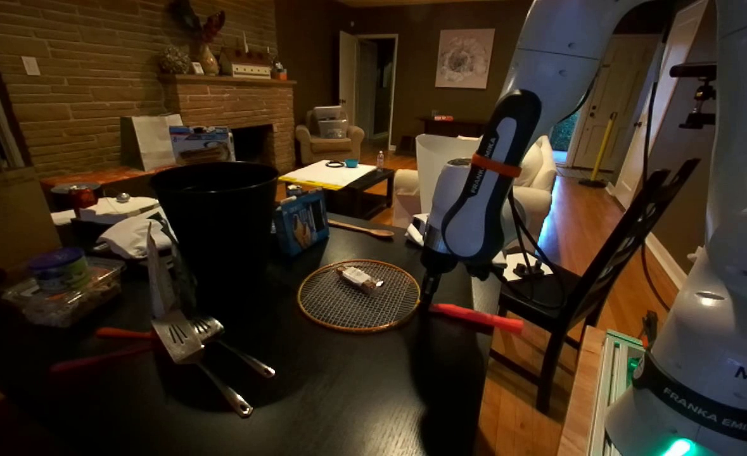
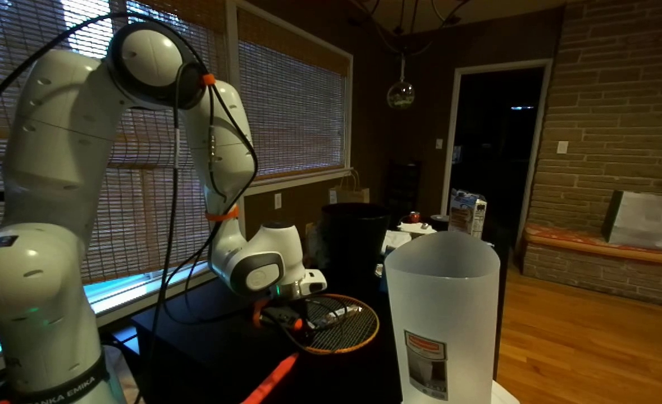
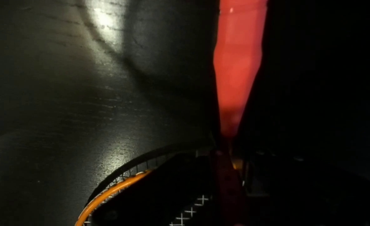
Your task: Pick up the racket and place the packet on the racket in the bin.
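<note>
- Table [image 1: 348, 392]: dark, with a visible grain and a low sheen.
- Bin [image 1: 221, 221]: tall, black, wide-mouthed — upright on the table, narrowing downward.
- Racket [image 1: 373, 310]: round head with a thin orange rim and fine pale mesh; straight red handle, its flat-sided form tapering toward the throat. The head is level, near the bin; the handle points away from the bin. Contact between rim and table cannot be confirmed.
- Gripper [image 1: 425, 305]: fingers drawn together on the throat — the racket is held between head and handle.
- Packet [image 1: 359, 278]: small, oblong; white face, brownish margins, shiny crinkled end. It lies on the mesh, inside the rim and apart from the gripper.
</note>
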Robot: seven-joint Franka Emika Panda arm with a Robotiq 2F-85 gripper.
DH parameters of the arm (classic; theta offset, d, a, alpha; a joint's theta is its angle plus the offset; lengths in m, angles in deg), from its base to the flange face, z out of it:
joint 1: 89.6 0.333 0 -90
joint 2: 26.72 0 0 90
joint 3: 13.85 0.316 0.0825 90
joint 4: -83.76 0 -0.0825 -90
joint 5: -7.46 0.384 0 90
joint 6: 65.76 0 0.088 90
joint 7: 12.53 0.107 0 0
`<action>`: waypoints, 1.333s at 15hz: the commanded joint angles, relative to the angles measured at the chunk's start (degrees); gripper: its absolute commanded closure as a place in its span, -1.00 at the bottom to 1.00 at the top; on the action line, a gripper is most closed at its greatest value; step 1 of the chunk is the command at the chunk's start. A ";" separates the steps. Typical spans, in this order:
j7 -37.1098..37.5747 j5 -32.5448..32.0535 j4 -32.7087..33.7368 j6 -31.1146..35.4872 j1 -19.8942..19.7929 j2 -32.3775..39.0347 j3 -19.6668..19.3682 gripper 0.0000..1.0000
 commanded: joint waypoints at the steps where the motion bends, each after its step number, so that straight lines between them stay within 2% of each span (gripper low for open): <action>1: 0.81 -1.66 -0.15 0.47 -1.02 -0.05 0.35 0.94; 5: 0.45 -1.00 -0.34 -0.23 -4.01 -0.73 3.26 0.94; 15: -1.55 0.42 -1.03 -0.39 -17.57 -2.05 15.17 0.94; 20: -2.51 0.02 -1.46 -2.16 -21.87 -4.77 19.85 0.94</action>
